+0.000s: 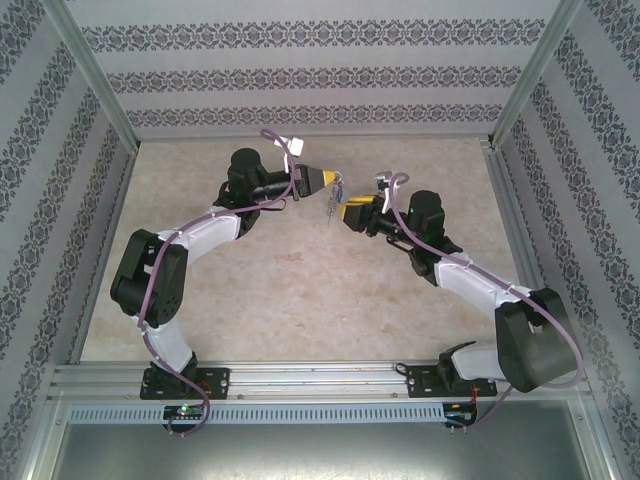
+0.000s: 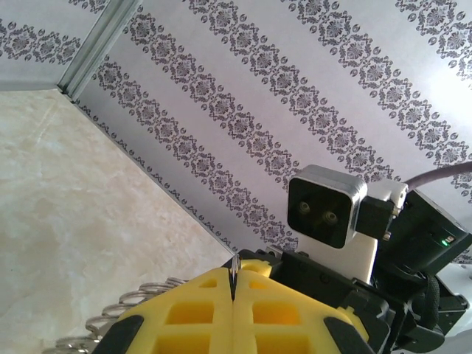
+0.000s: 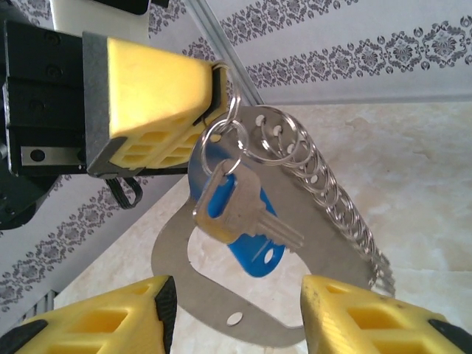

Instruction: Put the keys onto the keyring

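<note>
Left of centre in the top view, the left tool (image 1: 325,180) is pinched tight on the top of the keyring (image 3: 173,276), holding it above the table (image 1: 300,300); the key (image 3: 240,203) and blue tag (image 3: 254,254) dangle from its small rings, with the chain (image 3: 332,192) hanging down; just right, the right tool (image 1: 348,212) stands parted, gripping nothing; threading looks about done; next the right tool likely needs to move in and close on the hanging things.

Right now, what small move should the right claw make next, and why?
Probably move the right gripper in slightly and close it on the hanging things: its jaws stand open, gripping nothing, while the silver key and blue tag hang from a ring pinched in the shut left gripper, in front of the grey keyring.
</note>
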